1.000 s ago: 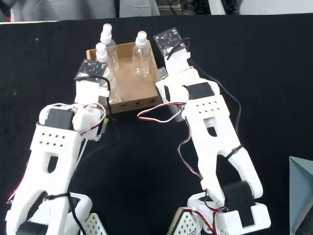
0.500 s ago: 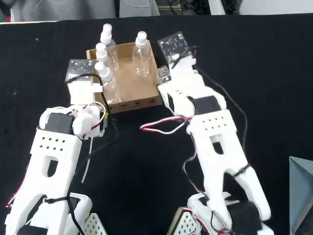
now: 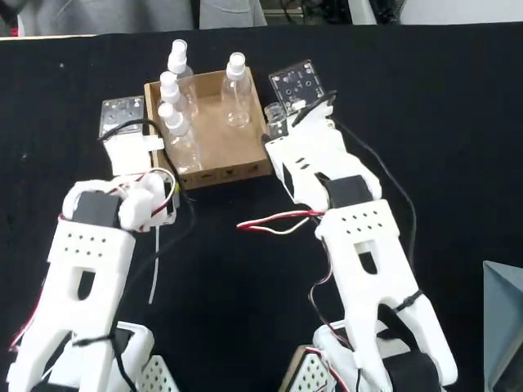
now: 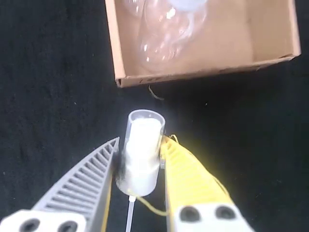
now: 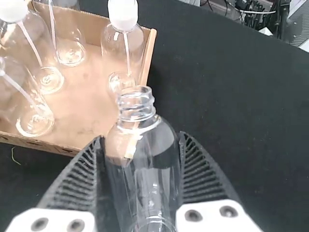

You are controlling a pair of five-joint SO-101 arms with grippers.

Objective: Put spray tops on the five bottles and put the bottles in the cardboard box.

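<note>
We note the left gripper [image 4: 141,145] clamped on a spray top [image 4: 141,157] beside the cardboard box [image 4: 112,48]. The right gripper [image 5: 142,139] grips an uncapped bottle [image 5: 140,166]; four capped bottles [image 3: 236,90] stand inside.

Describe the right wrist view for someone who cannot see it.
The right arm's jaws grip a clear bottle with a bare, open neck. Beside it on the black table sits a cardboard box holding more bottles, two showing white spray tops.

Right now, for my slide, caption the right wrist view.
Right jaws grip an open-necked clear bottle beside the cardboard box, where capped bottles stand.
</note>
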